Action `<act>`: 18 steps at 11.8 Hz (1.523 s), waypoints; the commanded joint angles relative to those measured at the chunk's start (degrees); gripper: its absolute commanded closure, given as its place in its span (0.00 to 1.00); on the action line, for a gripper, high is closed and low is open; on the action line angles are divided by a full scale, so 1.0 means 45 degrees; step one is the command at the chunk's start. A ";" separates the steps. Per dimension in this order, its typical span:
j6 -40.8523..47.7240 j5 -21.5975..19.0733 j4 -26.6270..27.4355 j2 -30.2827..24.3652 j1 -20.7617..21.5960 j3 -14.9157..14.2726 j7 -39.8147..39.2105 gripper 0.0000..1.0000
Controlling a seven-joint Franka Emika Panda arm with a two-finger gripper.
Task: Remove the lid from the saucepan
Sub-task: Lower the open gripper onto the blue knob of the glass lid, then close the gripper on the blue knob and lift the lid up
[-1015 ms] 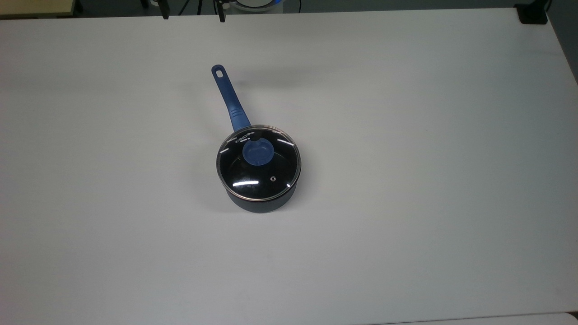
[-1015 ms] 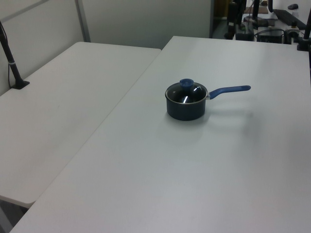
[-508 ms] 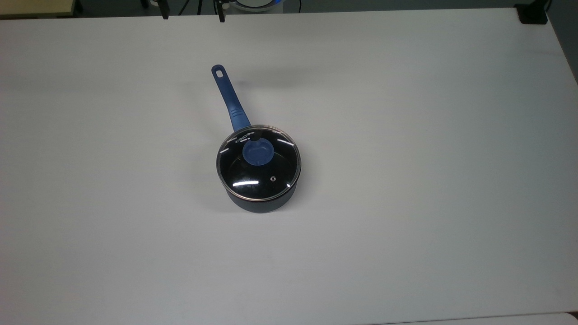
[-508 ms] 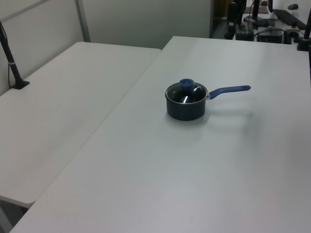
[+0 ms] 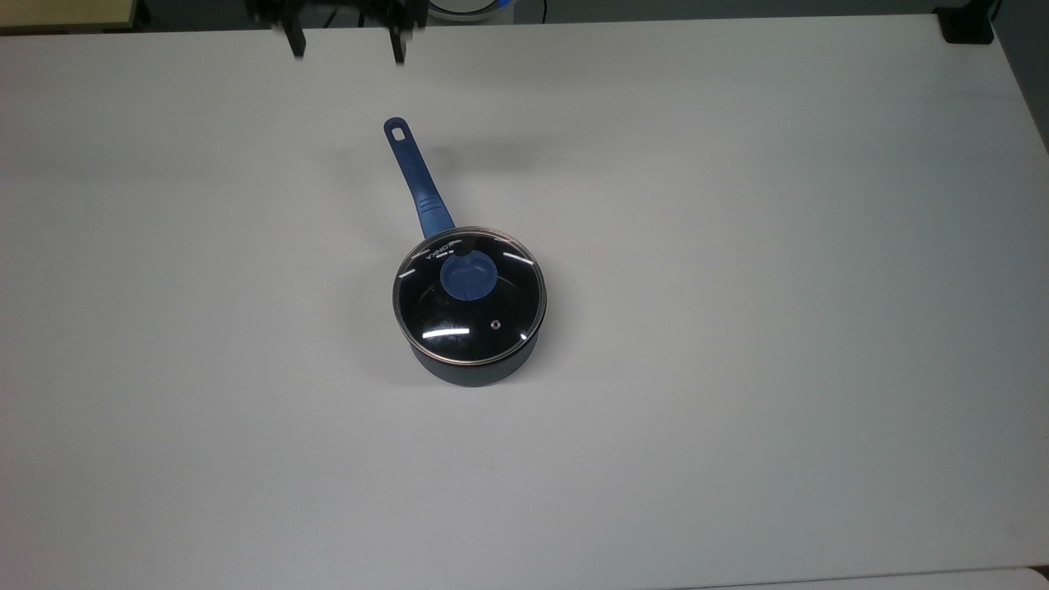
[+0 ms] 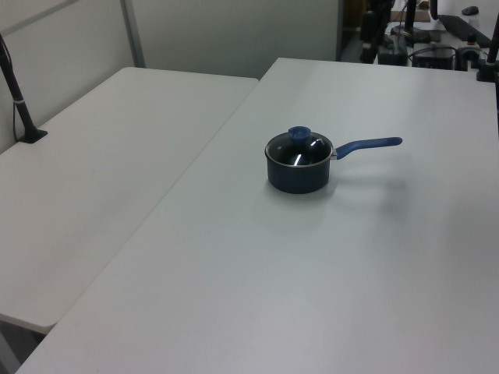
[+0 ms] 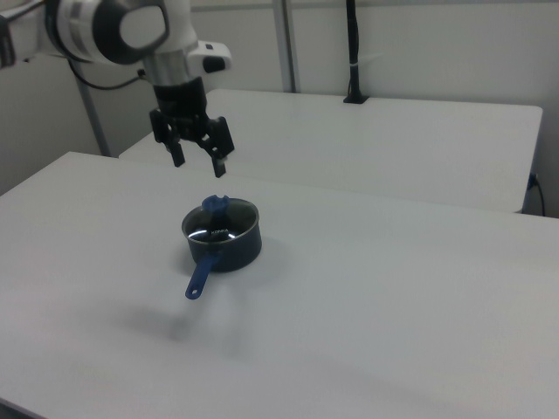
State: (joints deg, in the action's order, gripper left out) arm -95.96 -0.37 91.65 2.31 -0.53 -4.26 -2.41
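The jaws stand spread wide, holding nothing, on the gripper (image 7: 199,161) hanging in the upper left of the right view, above the bench (image 7: 393,288). Below it, at centre left, the lid (image 7: 220,220) sits closed on the saucepan (image 7: 229,248), its blue handle pointing toward the lower left.

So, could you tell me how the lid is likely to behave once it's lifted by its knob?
The lid looks like rigid glass with a steel rim, so probably stiff, fairly heavy and breakable. Its round blue knob may let it swing or slip in the open gripper.
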 commanded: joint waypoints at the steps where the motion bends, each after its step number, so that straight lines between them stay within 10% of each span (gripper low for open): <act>1: -0.2083 0.0238 -0.0716 0.1806 0.0662 0.0049 0.4711 0.00; 4: -0.4393 0.0315 -0.0717 0.3077 0.1268 0.0069 0.8946 0.00; 12: -0.6155 0.2560 -0.0737 0.5268 0.1955 0.0830 0.8992 0.00; 13: -0.6155 0.2562 -0.0737 0.5307 0.1955 0.0831 0.8992 0.09; 15: -0.6155 0.2387 -0.0737 0.5249 0.1838 0.0850 0.9051 0.59; 18: -0.6039 0.2249 -0.0427 0.4181 0.1661 0.0869 0.8431 0.67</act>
State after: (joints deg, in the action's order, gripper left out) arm -122.96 9.94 87.88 25.86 7.19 -0.64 37.22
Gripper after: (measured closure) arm 0.489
